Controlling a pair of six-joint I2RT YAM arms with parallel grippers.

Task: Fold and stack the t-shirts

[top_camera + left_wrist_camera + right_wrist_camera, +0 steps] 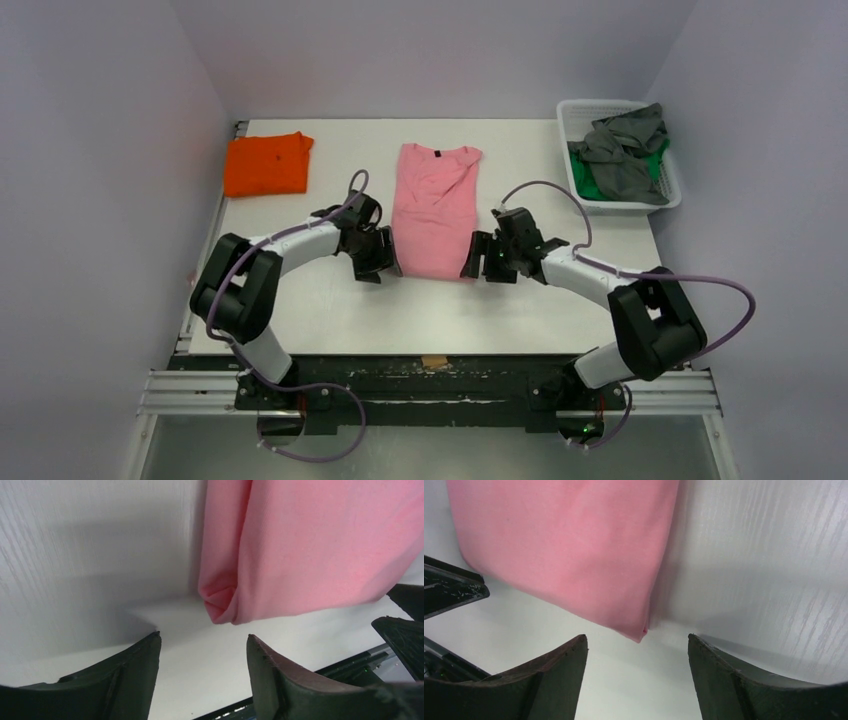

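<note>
Left jaws stand released, with nothing between the dark fingers (125,680) but bare white desk (75,555). Just past their tips lies the bunched near-left corner of the pink t-shirt (310,545). Right jaws are released too and empty, the shirt's near-right corner just ahead of them. From overhead I see the pink shirt lying as a long narrow strip mid-desk, collar at the far end, with an arm at each side of its near hem. An orange t-shirt (266,164) sits folded at the far left. At the far right, a white basket (575,120) holds grey t-shirts (625,150) over a green one (592,185).
</note>
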